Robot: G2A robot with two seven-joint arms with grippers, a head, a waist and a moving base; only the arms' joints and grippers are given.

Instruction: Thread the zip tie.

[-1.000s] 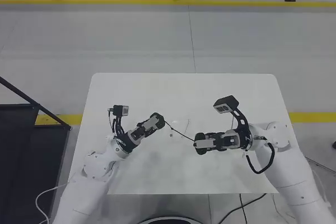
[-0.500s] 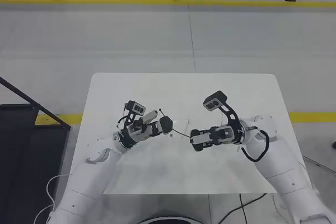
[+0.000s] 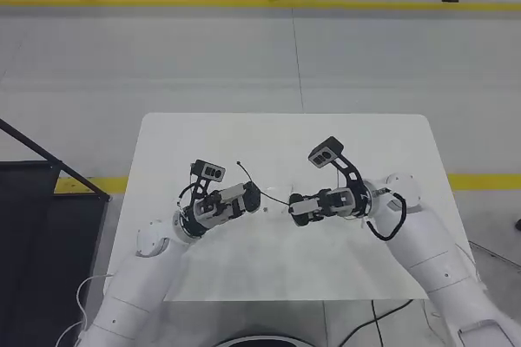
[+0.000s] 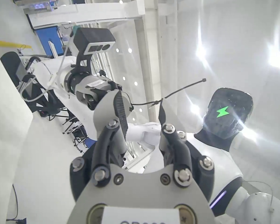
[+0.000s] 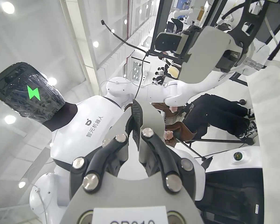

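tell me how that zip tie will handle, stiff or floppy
Probably springy, not floppy: the zip tie spans the air from the right gripper without drooping. Likely very light, being so thin. It bends at the left gripper, so it may flex away when pushed.

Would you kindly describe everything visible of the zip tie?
The zip tie is a thin black plastic-looking strap with a small square head at its free end, not looped. Held in the air above the white table, its tail is pinched in the shut right tool, and its middle rests against one fingertip of the open left tool.
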